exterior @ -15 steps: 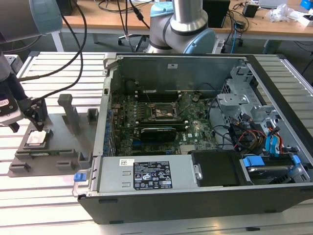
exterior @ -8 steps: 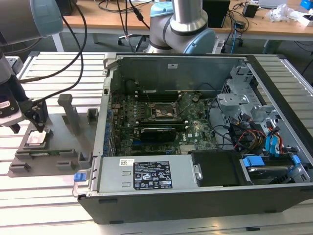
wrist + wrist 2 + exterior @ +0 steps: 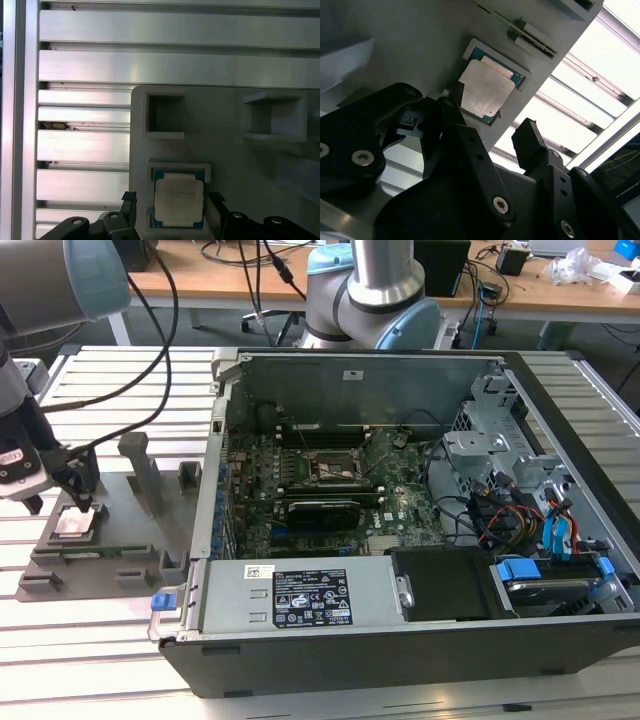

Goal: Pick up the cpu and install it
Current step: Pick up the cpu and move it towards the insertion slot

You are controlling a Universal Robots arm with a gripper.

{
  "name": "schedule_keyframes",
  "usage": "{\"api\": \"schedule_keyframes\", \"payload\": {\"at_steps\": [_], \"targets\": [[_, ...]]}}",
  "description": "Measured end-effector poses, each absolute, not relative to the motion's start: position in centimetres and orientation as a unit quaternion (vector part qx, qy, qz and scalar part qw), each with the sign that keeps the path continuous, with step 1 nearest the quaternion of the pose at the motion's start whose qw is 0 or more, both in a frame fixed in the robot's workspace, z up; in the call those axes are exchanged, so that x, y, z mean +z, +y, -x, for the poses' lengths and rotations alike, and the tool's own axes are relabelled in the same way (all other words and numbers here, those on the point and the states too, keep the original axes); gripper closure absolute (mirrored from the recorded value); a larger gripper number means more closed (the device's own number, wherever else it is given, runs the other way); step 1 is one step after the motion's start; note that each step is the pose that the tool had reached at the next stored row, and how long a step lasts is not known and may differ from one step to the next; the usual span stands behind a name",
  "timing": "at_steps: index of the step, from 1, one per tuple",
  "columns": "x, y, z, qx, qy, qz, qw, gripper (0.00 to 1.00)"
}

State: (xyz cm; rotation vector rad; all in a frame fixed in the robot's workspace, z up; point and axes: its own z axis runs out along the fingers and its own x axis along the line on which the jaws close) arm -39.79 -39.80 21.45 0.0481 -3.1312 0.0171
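The cpu (image 3: 75,525) lies flat in a shallow pocket of the grey tray (image 3: 130,535), at the exterior view's left, beside the open computer case (image 3: 400,640). Its silvery top with a green rim faces up in both wrist views (image 3: 486,90) (image 3: 178,200). My gripper (image 3: 62,505) hangs open just above it. The two black fingers (image 3: 128,199) stand one on each side of the pocket (image 3: 487,117), apart from the chip. Inside the case, the black socket frame (image 3: 335,468) sits on the motherboard.
Upright grey posts (image 3: 140,470) rise from the tray close to the gripper. The case wall (image 3: 215,470) stands between tray and motherboard. A power supply (image 3: 300,595), drive cage (image 3: 500,455) and cables crowd the case. Everything rests on a slatted aluminium table (image 3: 100,660).
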Motion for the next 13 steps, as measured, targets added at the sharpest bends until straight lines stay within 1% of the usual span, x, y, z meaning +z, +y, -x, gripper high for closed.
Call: {"api": "schedule_keyframes", "payload": {"at_steps": [13], "targets": [[20.49, -39.80, 39.79, 0.005, -1.000, -0.015, 0.005, 0.34]]}}
